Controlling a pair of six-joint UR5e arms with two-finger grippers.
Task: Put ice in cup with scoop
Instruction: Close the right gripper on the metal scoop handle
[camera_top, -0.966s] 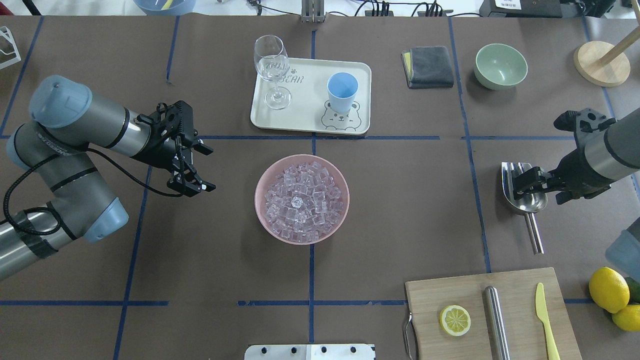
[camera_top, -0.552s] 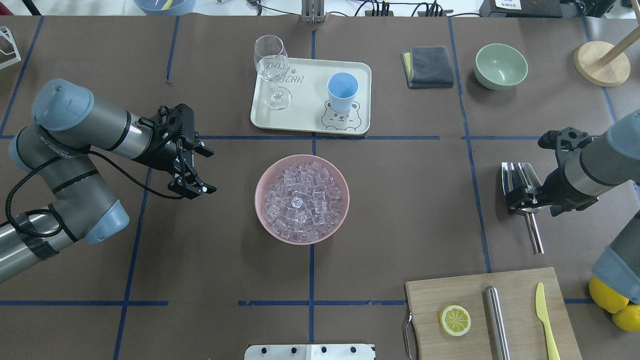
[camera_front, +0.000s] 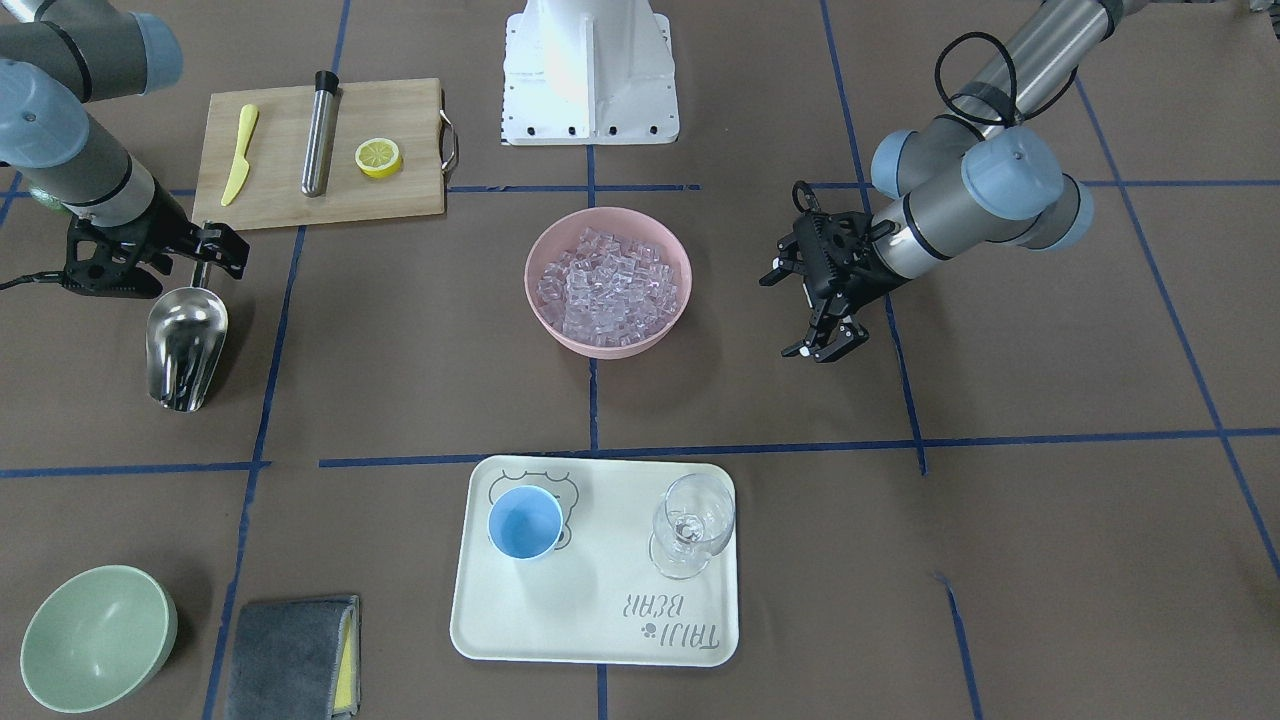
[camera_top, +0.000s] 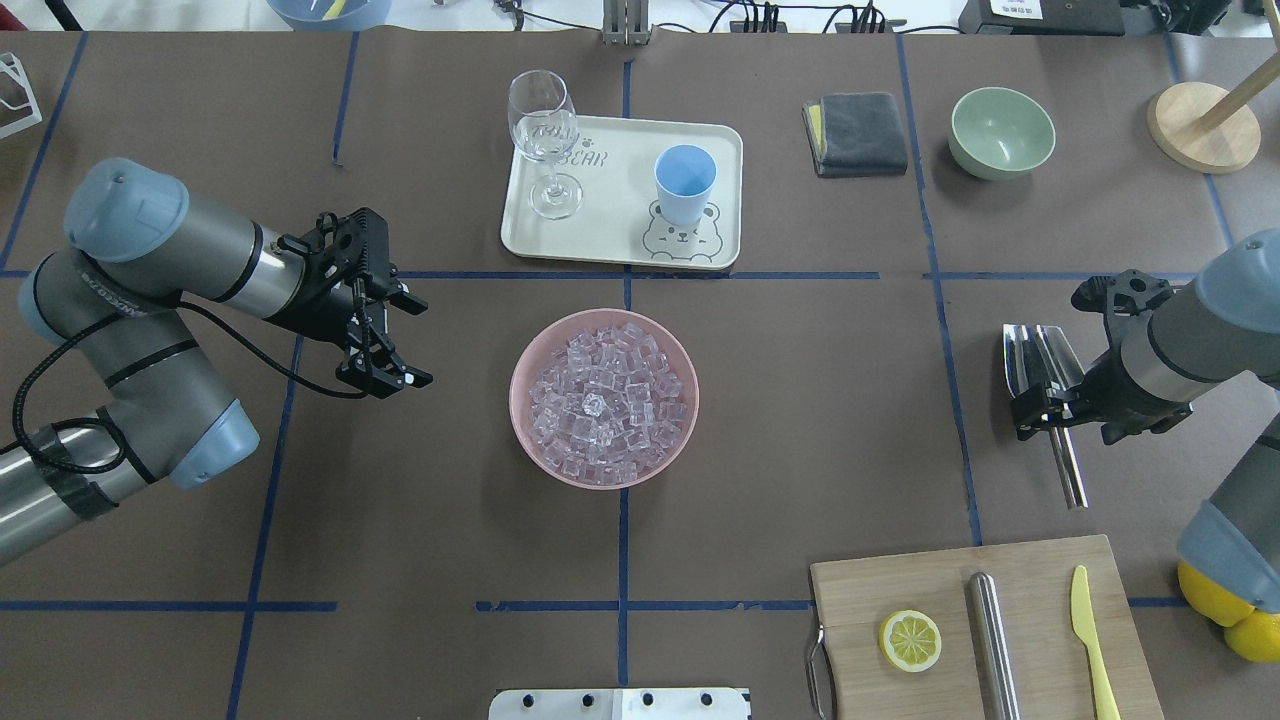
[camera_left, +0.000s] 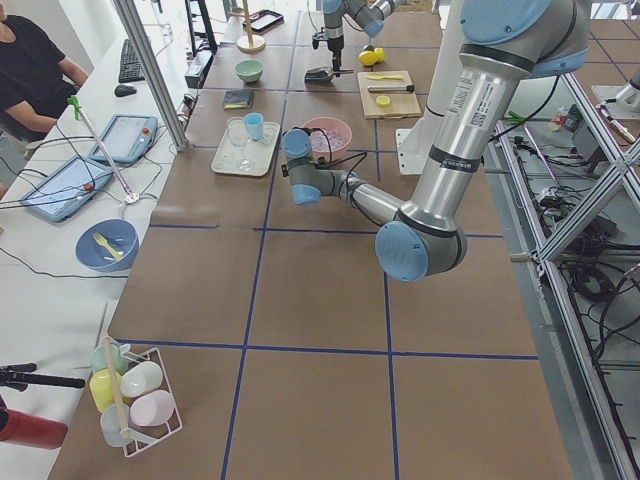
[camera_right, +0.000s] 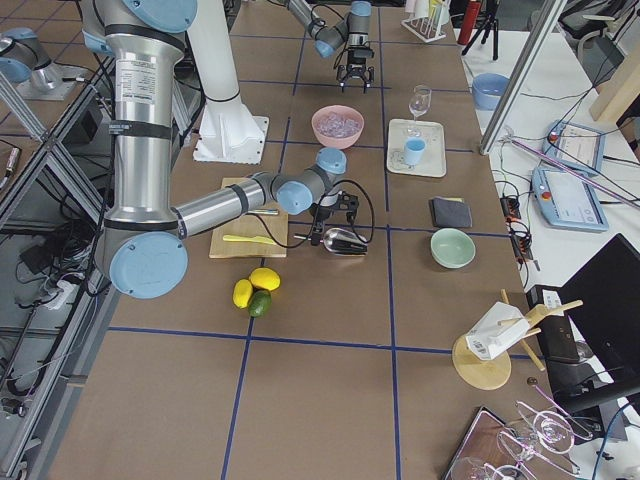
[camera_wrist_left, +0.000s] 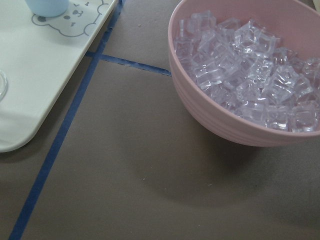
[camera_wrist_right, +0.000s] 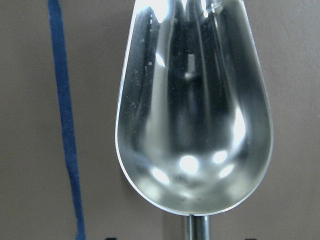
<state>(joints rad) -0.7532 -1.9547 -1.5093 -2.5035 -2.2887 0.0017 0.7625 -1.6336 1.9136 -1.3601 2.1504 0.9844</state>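
I judge the task barely begun: my right gripper (camera_top: 1048, 412), jaws apart, straddles the handle of the empty scoop (camera_top: 1036, 356) lying on the table (camera_top: 800, 400), every cube of ice (camera_top: 603, 397) sits in the pink bowl (camera_top: 603, 481), and the cup (camera_top: 685, 183) on the tray (camera_top: 610, 200) holds nothing.

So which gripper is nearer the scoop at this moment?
Right. The right gripper sits over the handle of the scoop, fingers open either side of it; the left gripper hovers beyond the pink bowl, on the table's other half.
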